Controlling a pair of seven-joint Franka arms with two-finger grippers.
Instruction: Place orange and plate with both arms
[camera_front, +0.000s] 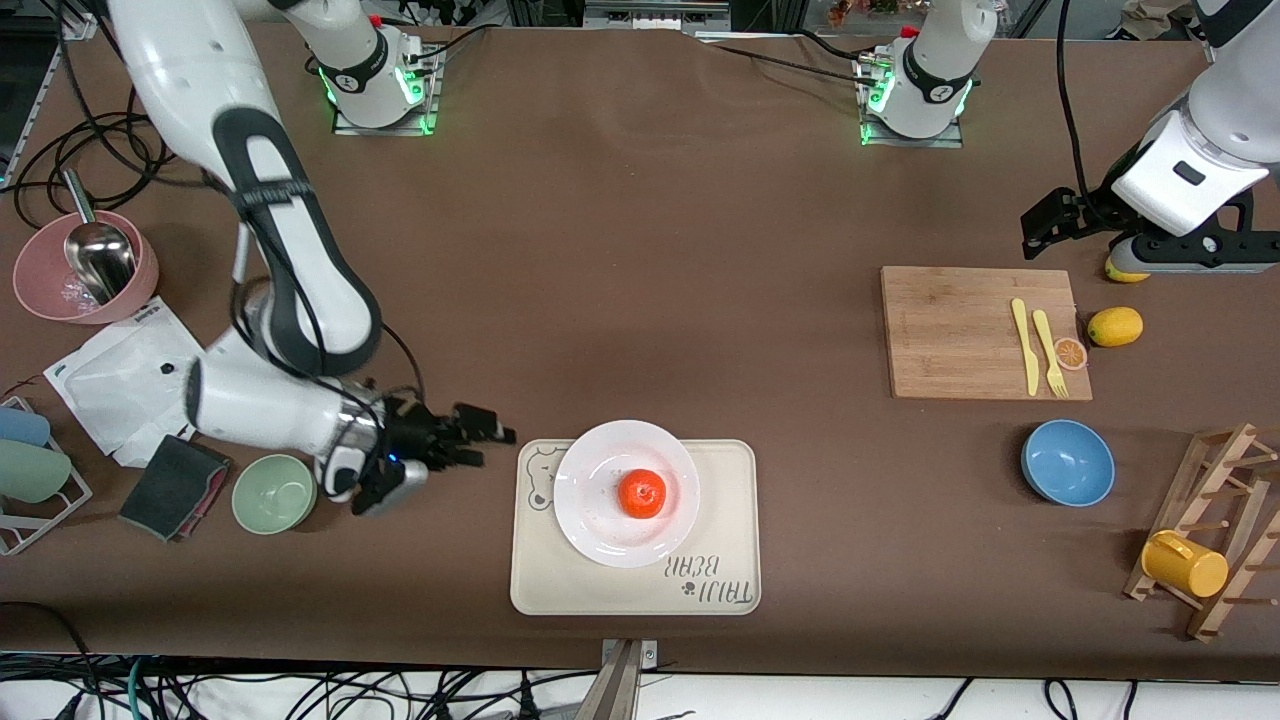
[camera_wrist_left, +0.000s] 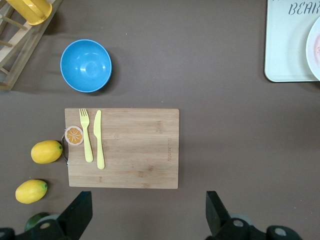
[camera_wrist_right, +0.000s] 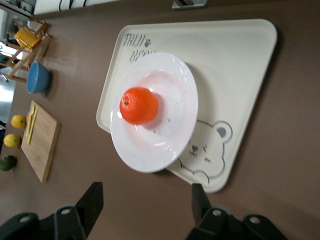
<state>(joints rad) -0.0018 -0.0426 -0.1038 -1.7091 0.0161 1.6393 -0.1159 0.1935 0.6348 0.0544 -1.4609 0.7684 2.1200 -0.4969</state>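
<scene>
The orange (camera_front: 641, 493) sits in the middle of the white plate (camera_front: 590, 520), which rests on the cream bear-print tray (camera_front: 720, 560). Both also show in the right wrist view: the orange (camera_wrist_right: 138, 105) on the plate (camera_wrist_right: 175, 145). My right gripper (camera_front: 488, 435) is open and empty, well above the bare table beside the tray, toward the right arm's end. My left gripper (camera_front: 1045, 222) is open and empty, up in the air above the table near the cutting board's corner, at the left arm's end. In its own view only a sliver of the plate (camera_wrist_left: 315, 50) shows.
A wooden cutting board (camera_front: 980, 335) holds a yellow knife, fork and an orange slice. Two lemons (camera_front: 1115, 326), a blue bowl (camera_front: 1067, 462), a wooden rack with a yellow cup (camera_front: 1185, 563), a green bowl (camera_front: 273, 492), a pink bowl with a ladle (camera_front: 85, 265) and a sponge (camera_front: 175, 485) stand around.
</scene>
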